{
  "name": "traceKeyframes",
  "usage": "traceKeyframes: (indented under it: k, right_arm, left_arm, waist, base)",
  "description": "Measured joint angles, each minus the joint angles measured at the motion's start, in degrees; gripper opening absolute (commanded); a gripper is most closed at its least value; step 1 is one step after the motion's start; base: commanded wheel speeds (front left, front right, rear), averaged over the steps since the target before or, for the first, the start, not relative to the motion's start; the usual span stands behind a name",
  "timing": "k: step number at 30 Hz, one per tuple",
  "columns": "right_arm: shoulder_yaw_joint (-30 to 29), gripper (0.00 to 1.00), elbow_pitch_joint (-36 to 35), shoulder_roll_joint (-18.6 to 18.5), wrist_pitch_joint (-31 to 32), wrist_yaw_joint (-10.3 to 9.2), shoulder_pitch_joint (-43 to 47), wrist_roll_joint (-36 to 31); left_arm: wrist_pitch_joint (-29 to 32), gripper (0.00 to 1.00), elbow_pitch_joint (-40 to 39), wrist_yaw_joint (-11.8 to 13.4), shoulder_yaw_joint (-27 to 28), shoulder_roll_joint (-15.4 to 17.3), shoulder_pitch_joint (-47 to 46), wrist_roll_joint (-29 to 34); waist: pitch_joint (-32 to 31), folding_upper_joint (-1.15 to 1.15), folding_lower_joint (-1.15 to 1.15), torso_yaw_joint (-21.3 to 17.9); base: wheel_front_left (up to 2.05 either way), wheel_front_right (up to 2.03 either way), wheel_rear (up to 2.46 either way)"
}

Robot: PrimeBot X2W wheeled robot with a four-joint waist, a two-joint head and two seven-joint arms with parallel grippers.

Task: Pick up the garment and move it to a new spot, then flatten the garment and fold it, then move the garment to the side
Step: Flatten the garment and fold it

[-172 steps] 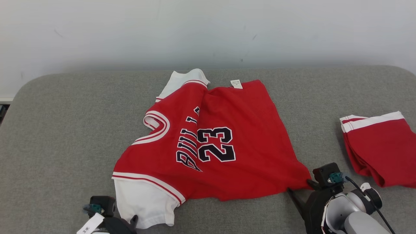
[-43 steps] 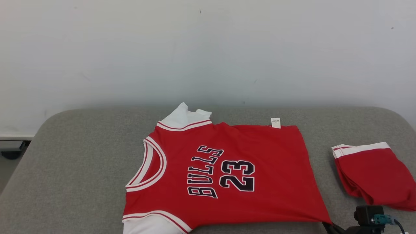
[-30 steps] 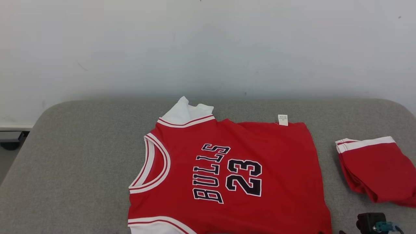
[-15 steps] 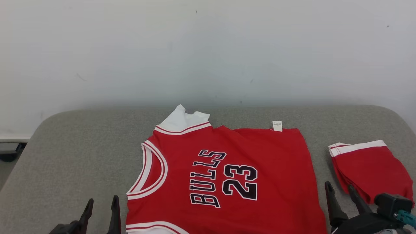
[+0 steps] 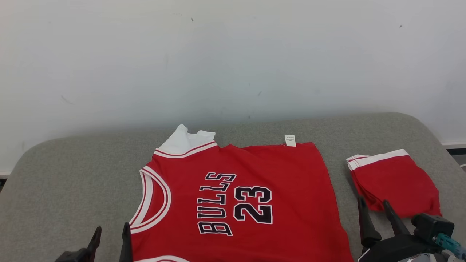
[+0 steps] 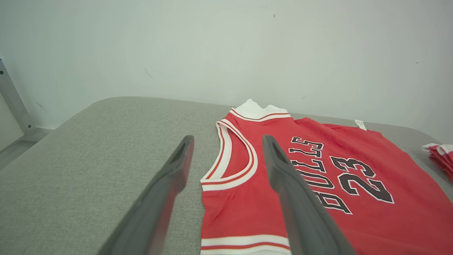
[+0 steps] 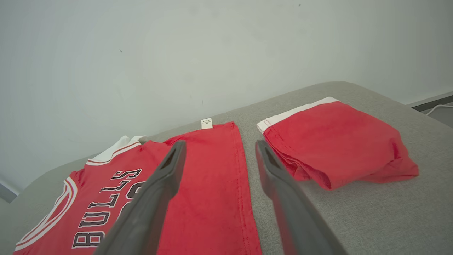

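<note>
Jersey (image 5: 236,196) flattened on the tabletop (image 5: 72,174) — left end effector (image 5: 111,236) and right end effector (image 5: 375,211) gape empty at its near edge — folding looks next, needing corner grasps

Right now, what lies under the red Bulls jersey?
The jersey lies flat on the grey padded surface, which shows beside and beyond it. A white sleeve sticks out at its far shoulder. Anything directly beneath the cloth is covered.

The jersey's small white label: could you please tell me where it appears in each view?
Head view: label at the jersey far edge, right of centre.
Left wrist view: label far right, mid-height.
Right wrist view: label near centre.
Shared landmark: folded red garment, to the label's right.
</note>
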Motion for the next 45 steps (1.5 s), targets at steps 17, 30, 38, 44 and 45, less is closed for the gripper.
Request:
traceKeyframes:
  k: [17, 30, 38, 44, 45]
  right_arm:
    - [0.1, 1.0, 1.4, 0.1, -0.5, 0.0, 0.6, 0.0]
    - [0.2, 1.0, 1.8, -0.1, 0.2, 0.07, 0.6, 0.0]
    - [4.5, 1.0, 5.7, -3.5, 8.8, 0.07, 0.6, -3.0]
    - [5.9, 1.0, 8.2, -4.5, 13.1, 0.07, 0.3, -3.3]
    - [5.8, 1.0, 10.1, -5.1, 14.2, 0.07, 0.0, -3.4]
  left_arm:
    - [1.9, 1.0, -1.2, 0.0, 0.0, -0.6, 1.0, 1.5]
    - [5.0, 1.0, -2.7, -0.1, -1.8, -0.7, 0.9, 3.0]
    - [17.9, 1.0, 4.4, -0.5, -1.7, 0.4, 2.0, 0.3]
    - [25.9, 1.0, 7.8, -0.5, -2.3, 0.6, 1.9, -0.1]
    - [28.8, 1.0, 8.8, -0.5, -3.3, 0.3, 1.9, -0.2]
  waist:
    - [-0.2, 0.0, 0.0, 0.6]
    - [-0.7, 0.0, 0.0, 1.2]
    - [-0.2, 0.0, 0.0, 1.7]
    - [0.9, 0.01, 0.0, 2.2]
    - [1.5, 0.01, 0.0, 2.7]
  base:
    - [0.0, 0.0, 0.0]
    - [0.0, 0.0, 0.0]
    - [0.0, 0.0, 0.0]
    - [0.0, 0.0, 0.0]
    - [0.0, 0.0, 0.0]
